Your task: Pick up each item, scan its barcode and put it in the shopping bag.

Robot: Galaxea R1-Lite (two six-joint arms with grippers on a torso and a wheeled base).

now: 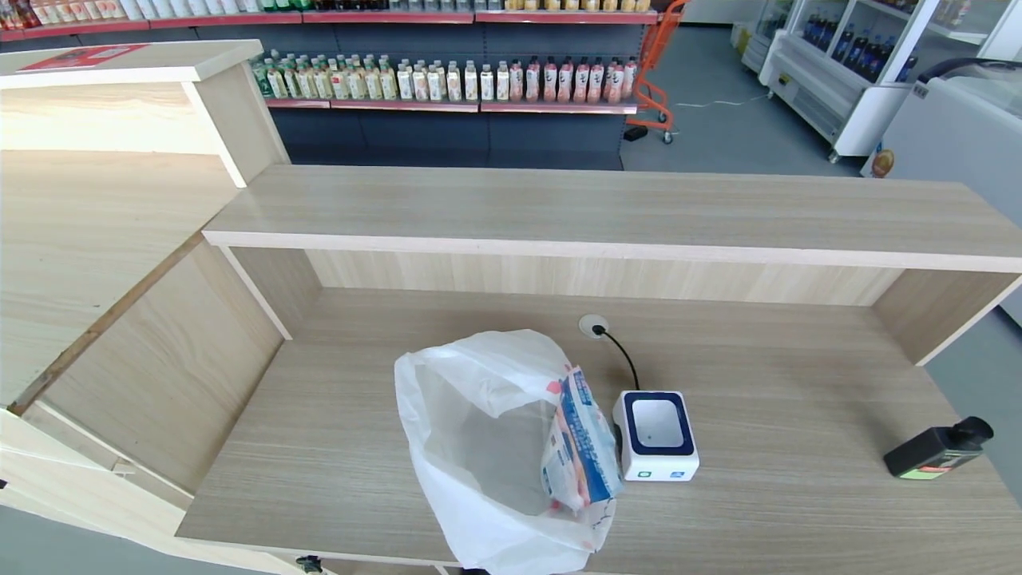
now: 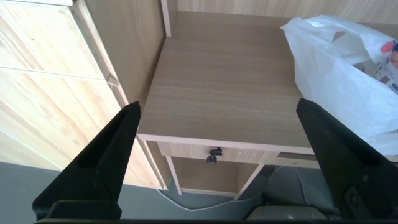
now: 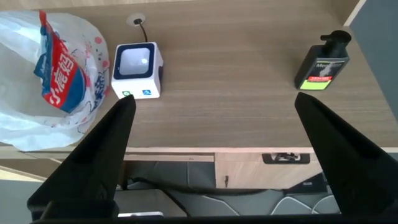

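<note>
Shop shelves [image 1: 447,80] of drinks stand behind the wooden counter [image 1: 798,359]. The left end effector [image 2: 217,103] and the right end effector [image 3: 214,98] hover off its near edge, both spread wide and empty. One white shopping bag [image 1: 471,415] holds one blue-and-red packet [image 1: 583,447]. One scanner [image 1: 656,435] stands just beside it, and one dark bottle [image 1: 936,451] lies well apart on the right.
</note>
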